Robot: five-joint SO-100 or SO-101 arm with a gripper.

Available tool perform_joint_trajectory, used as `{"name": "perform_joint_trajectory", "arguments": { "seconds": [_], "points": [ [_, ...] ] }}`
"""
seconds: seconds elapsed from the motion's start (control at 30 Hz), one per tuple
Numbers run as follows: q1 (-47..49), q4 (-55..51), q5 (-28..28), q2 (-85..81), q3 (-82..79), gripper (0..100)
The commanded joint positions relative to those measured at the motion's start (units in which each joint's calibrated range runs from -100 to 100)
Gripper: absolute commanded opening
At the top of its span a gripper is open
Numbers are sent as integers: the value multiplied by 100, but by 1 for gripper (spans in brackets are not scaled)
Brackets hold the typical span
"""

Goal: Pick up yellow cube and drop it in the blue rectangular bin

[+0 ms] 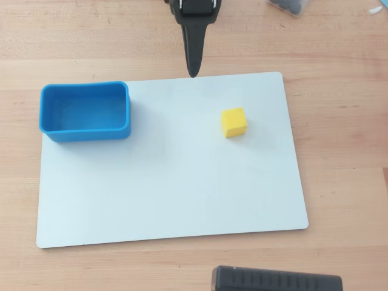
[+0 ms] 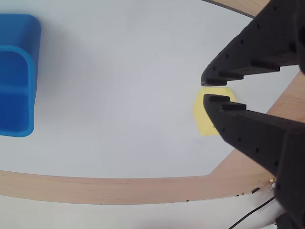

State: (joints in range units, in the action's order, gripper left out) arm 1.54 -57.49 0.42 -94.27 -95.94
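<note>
The yellow cube (image 1: 233,122) sits on the right half of a white board (image 1: 170,188). The blue rectangular bin (image 1: 85,131) stands empty at the board's back left corner. My gripper (image 1: 193,71) hangs over the board's far edge, between bin and cube and apart from both. It looks shut, with nothing in it. In the wrist view the black fingertips (image 2: 214,76) nearly meet around the gripper point (image 2: 206,89). The cube (image 2: 202,119) shows on the board behind them. The bin (image 2: 29,71) is at the left edge.
The board lies on a wooden table (image 1: 339,121). A black ribbed object (image 1: 276,280) sits at the near edge below the board. A dark object (image 1: 291,5) is at the top right.
</note>
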Motion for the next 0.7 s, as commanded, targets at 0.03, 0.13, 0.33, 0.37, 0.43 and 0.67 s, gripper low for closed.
{"name": "perform_joint_trajectory", "arguments": {
  "seconds": [0.03,0.13,0.33,0.37,0.43,0.67],
  "points": [
    [60,-14,-39,-201,21,0],
    [26,-14,-49,-201,21,0],
    [154,76,59,-201,112,0],
    [197,10,68,-201,230,0],
    [274,-14,93,-6,466,0],
    [437,60,161,1211,1494,0]
  ]
}}
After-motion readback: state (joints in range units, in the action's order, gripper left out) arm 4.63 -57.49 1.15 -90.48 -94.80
